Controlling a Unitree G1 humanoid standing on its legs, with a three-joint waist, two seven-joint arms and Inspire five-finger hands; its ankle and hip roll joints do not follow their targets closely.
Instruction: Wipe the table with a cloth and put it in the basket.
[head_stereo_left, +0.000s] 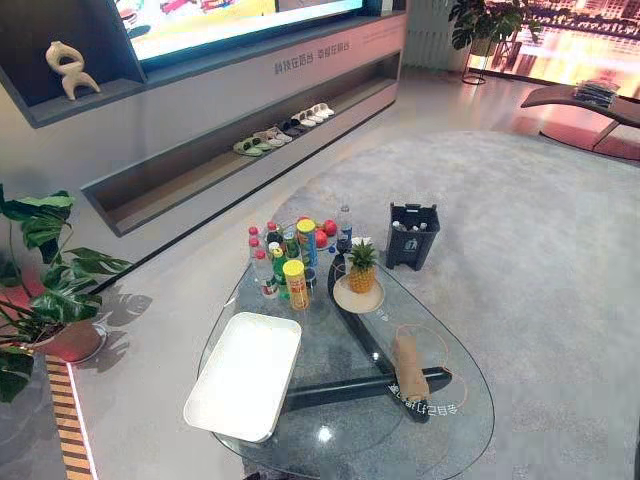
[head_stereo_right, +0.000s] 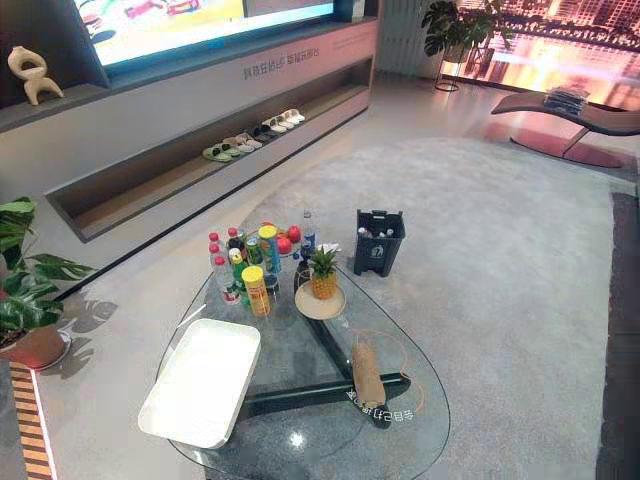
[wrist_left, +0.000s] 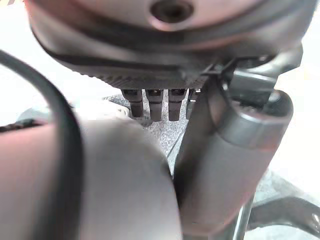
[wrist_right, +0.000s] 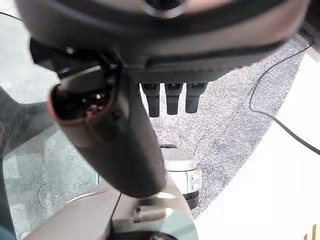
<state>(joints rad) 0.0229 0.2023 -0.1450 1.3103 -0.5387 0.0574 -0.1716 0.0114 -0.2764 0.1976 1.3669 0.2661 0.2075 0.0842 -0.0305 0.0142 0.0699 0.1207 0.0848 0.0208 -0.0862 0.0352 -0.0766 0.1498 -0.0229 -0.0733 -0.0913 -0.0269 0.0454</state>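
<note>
The rolled brown cloth (head_stereo_left: 408, 365) lies on the glass worktop (head_stereo_left: 450, 430), nearer than the pineapple (head_stereo_left: 361, 268), slightly right. The black basket (head_stereo_left: 412, 236) stands on the carpet beyond the pineapple. The left hand (wrist_left: 165, 75) and right hand (wrist_right: 170, 60) hang released, empty.

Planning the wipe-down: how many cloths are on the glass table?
1. A brown rolled cloth lies on the glass table, on its near right part, right of the white tray. Another could be hidden behind the bottles.

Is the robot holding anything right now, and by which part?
Nothing is held. The left hand and the right hand both show straight, empty fingers; the brown cloth lies on the glass table, untouched.
</note>
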